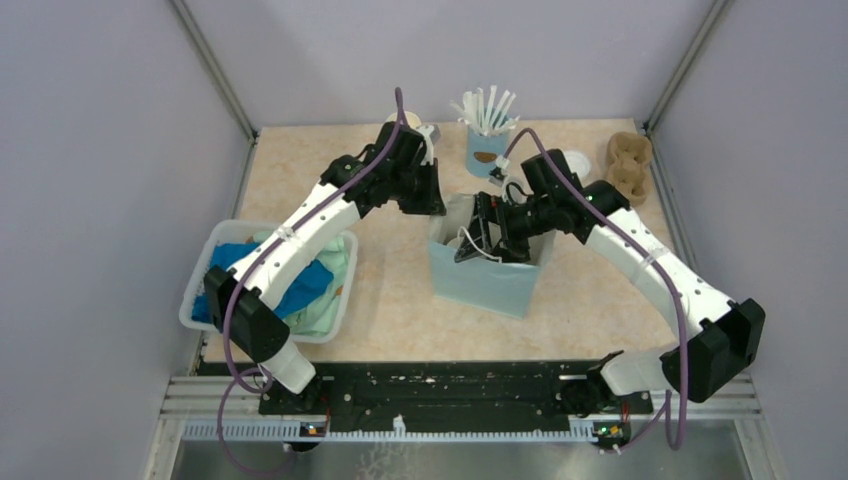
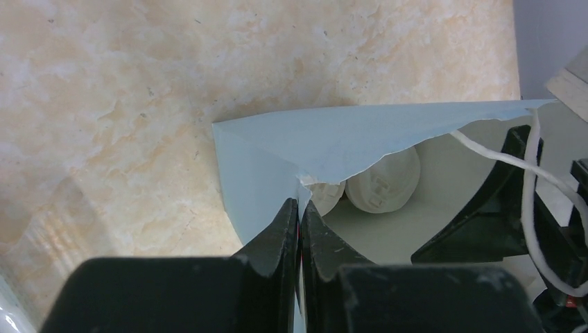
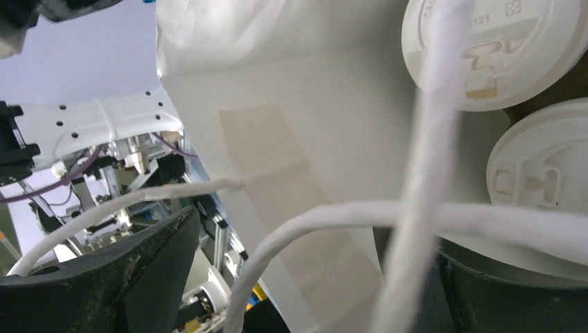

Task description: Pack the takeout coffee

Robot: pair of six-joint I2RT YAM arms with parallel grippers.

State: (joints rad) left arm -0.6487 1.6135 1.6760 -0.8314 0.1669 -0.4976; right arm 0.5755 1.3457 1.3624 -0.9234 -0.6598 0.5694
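Left wrist view: left gripper (image 2: 299, 215) pinches blue paper bag (image 2: 277, 156) rim, apparently keeping its mouth wide; right gripper (image 1: 478, 238) spread inside; takeout coffee (image 2: 383, 182) on bag floor, table (image 1: 390, 300) centre

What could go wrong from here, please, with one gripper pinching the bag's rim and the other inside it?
1. The left gripper pinches the blue paper bag right beside a ragged tear in its rim; any pull might rip it further.
2. A white cord handle lies across the open right gripper inside the bag; lifting out could snag it and tip the bag with the lidded takeout coffee cups.
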